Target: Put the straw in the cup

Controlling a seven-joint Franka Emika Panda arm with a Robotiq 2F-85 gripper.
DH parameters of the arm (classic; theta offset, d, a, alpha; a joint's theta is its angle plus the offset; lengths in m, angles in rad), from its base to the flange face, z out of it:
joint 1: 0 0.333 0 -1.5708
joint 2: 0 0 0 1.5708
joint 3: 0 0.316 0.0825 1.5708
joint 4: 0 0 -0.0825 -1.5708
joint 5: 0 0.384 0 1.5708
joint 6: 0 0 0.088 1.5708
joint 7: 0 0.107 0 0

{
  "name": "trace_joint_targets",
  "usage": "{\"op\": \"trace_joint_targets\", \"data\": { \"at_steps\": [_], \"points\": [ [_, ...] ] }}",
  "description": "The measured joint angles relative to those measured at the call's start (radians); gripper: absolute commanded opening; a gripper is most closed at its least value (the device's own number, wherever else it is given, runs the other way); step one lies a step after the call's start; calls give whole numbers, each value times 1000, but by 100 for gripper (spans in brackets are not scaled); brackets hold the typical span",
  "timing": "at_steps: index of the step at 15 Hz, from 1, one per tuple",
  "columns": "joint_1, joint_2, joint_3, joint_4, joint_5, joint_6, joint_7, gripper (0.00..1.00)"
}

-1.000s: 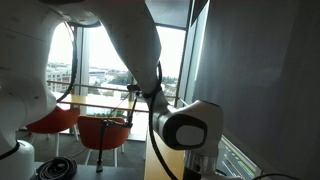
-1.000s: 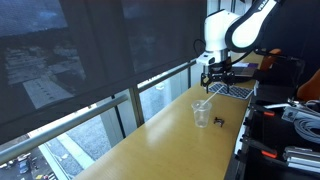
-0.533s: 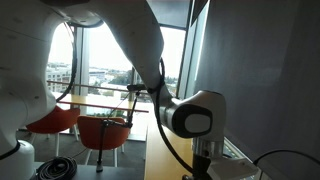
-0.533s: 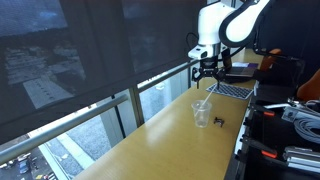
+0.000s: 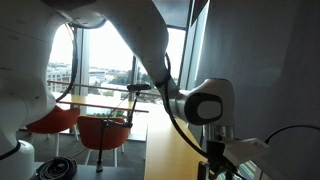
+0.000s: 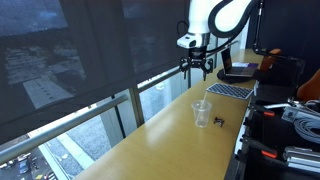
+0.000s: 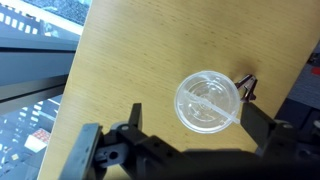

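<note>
Plainly, the long wooden counter [image 6: 165, 135] has its widest bare stretch on the window side. In the wrist view its pale grain runs unbroken from the cup [image 7: 208, 102] to the edge over the glazing. The opposite edge cuts diagonally close past the cup. A small dark object [image 7: 246, 86] lies between the cup's rim and that edge, just beside the cup. Past that edge the view goes dark.

In an exterior view the end effector [image 6: 196, 70] hangs well above the counter. The cup stands between it and the wood below. Its fingers [image 7: 133, 118] are spread wide apart in the wrist view, one on either side of the frame, with nothing held.

Further along the counter a dark flat slab [image 6: 222, 90] lies well apart from the cup. Cluttered equipment [image 6: 290, 120] crowds the side away from the window. In an exterior view the arm [image 5: 150, 45] fills most of the picture, with orange chairs [image 5: 103, 131] and bright windows behind it.

The cup is clear plastic, upright, with a round open mouth. The straw [image 7: 218, 108] is inside it, pale and thin, lying aslant across the interior. In an exterior view its upper end [image 6: 205, 102] leans out above the rim.
</note>
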Motion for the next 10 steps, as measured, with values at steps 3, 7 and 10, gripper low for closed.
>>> {"op": "trace_joint_targets", "data": {
  "at_steps": [3, 7, 10],
  "points": [
    [0, 1, -1, 21, 0, -14, 3, 100],
    [0, 5, -9, 44, 0, -39, 19, 100],
    [0, 7, -10, 45, 0, -39, 21, 100]
  ]
}}
